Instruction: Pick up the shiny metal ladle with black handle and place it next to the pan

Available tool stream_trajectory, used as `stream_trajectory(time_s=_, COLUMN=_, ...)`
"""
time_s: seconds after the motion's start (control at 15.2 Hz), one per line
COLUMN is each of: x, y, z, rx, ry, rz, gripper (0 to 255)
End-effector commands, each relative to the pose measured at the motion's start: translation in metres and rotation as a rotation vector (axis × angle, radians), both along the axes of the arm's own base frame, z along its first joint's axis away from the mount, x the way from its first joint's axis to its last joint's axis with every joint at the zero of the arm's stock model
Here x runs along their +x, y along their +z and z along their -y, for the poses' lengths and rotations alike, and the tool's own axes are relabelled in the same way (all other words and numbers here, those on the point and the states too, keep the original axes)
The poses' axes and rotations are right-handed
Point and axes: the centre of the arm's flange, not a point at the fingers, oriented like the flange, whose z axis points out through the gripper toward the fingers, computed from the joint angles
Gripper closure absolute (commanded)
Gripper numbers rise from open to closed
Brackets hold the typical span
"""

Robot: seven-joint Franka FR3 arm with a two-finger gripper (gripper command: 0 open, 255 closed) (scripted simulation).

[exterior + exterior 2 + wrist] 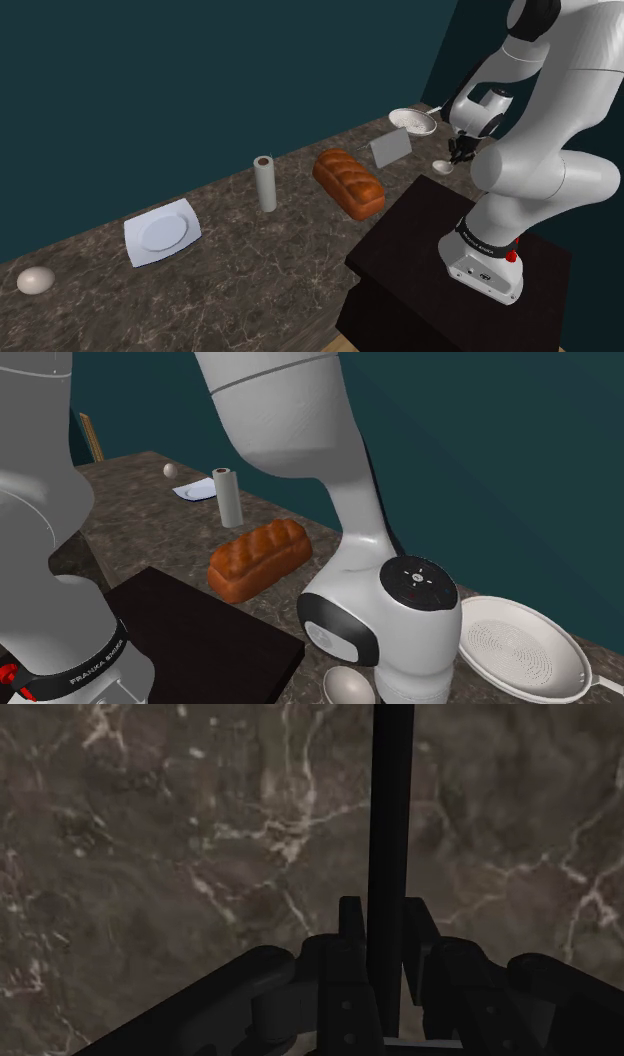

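Note:
The ladle's black handle (390, 814) runs straight up between my two fingers, which press on it from both sides. My gripper (384, 910) is shut on that handle, close above the marbled countertop (150, 854). In the shoulder view the gripper (460, 153) points down, with the ladle's shiny bowl (441, 167) just beside it at the counter's far end. The white pan (413, 121) sits a short way behind them. From the second exterior view, the ladle bowl (348, 684) peeks out beneath the arm's hand, and the pan (520, 647) lies to the right of it.
A brown bread loaf (348, 182) and a grey upright card (390, 150) lie near the ladle. Further along the counter stand a paper towel roll (265, 183), a white square plate (161, 233) and an egg (36, 280). The dark stand (440, 260) borders the counter.

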Motion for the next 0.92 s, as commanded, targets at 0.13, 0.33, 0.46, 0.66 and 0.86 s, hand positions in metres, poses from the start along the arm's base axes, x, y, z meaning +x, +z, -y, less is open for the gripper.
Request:
stream_trajectory(time_s=0.13, x=0.000, y=-0.001, z=-0.001, rx=0.000, ry=0.000, rz=0.000, gripper=255)
stream_trajectory(time_s=0.33, x=0.000, y=-0.001, z=-0.001, rx=0.000, ry=0.000, rz=0.000, gripper=255)
stream_trajectory(time_s=0.46, x=0.000, y=-0.001, z=-0.001, rx=0.000, ry=0.000, rz=0.000, gripper=0)
stream_trajectory(time_s=0.66, x=0.000, y=-0.001, z=-0.001, rx=0.000, ry=0.000, rz=0.000, gripper=0)
stream_trajectory(time_s=0.86, x=-0.002, y=0.025, z=-0.004, rx=0.000, ry=0.000, rz=0.000, gripper=0)
